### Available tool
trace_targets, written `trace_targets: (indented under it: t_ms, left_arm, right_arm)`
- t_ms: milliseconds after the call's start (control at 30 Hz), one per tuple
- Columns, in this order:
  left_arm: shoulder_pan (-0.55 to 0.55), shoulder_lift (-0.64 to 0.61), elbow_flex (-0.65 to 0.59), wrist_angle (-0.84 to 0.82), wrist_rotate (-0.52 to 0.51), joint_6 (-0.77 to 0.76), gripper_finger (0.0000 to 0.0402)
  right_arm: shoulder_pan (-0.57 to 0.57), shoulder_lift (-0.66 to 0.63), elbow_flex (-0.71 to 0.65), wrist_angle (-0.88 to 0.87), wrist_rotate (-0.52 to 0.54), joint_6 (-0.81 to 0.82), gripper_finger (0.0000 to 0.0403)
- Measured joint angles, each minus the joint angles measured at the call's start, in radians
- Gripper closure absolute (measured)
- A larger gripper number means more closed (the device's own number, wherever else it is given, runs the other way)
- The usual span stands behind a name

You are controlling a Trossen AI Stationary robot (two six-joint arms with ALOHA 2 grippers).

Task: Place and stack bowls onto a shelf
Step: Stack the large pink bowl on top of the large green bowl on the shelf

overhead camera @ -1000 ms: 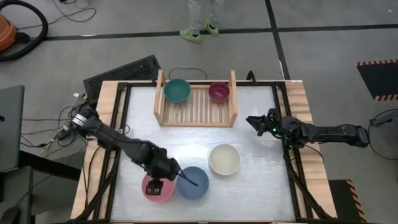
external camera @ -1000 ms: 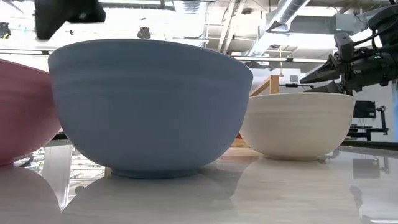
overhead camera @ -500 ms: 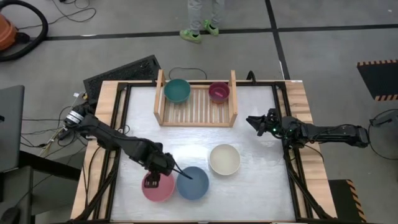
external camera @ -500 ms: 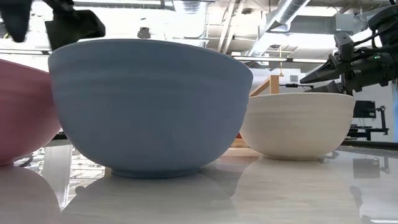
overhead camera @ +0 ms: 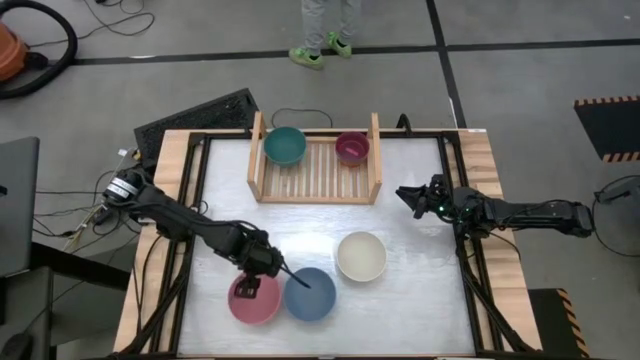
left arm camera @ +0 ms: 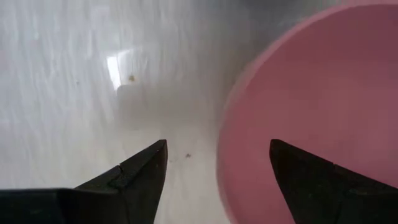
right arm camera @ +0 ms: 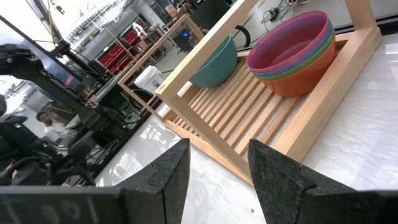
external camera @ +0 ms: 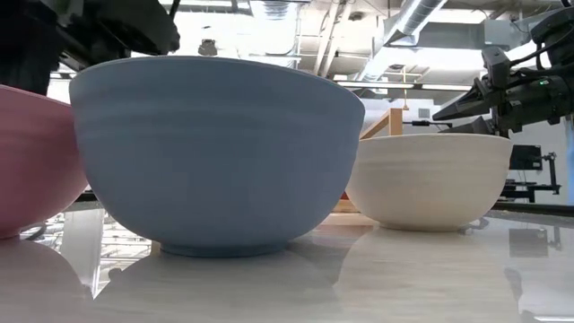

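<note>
Straddling the pink bowl [overhead camera: 254,301] rim near the table's front edge, left gripper [overhead camera: 256,284], jaws spread, apparently poised to pinch it for the shelf [overhead camera: 316,163]; right gripper [overhead camera: 410,197] idle, jaws parted.

Grey concrete floor [overhead camera: 520,100] surrounding the counter [overhead camera: 420,300], with dark seams crossing it. A black-and-yellow hazard mat [overhead camera: 610,125] lying at the right edge. An orange vacuum [overhead camera: 10,50] with a black hose [overhead camera: 55,45] curling at the upper left. A dark flat panel [overhead camera: 195,115] resting by the counter's far left corner; loose cables [overhead camera: 60,200] trailing on the left. A person's legs and green shoes [overhead camera: 322,50] standing beyond the counter. Overhead, silver ducting [external camera: 413,22] and white ceiling beams [external camera: 296,36] glowing under bright light. Red storage bins [right arm camera: 124,53] sitting on distant racks.
</note>
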Motion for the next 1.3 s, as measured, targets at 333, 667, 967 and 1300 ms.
trace_targets:
  t_ms: [333, 667, 967, 1300]
  left_arm:
    - [0.043, 0.000, -0.014, 0.016, -0.006, 0.148, 0.0294]
    - [0.065, -0.002, -0.014, 0.030, 0.046, 0.182, 0.0399]
    - [0.086, -0.033, 0.076, -0.120, 0.139, 0.087, 0.0400]
    - [0.236, -0.040, 0.337, -0.368, 0.150, 0.309, 0.0401]
  right_arm:
    - [0.000, 0.000, 0.000, 0.000, 0.000, 0.009, 0.0214]
    - [0.000, 0.000, 0.000, 0.000, 0.000, 0.007, 0.0214]
    - [0.000, 0.000, 0.000, 0.000, 0.000, -0.011, 0.0214]
    - [0.000, 0.000, 0.000, 0.000, 0.000, -0.010, 0.0214]
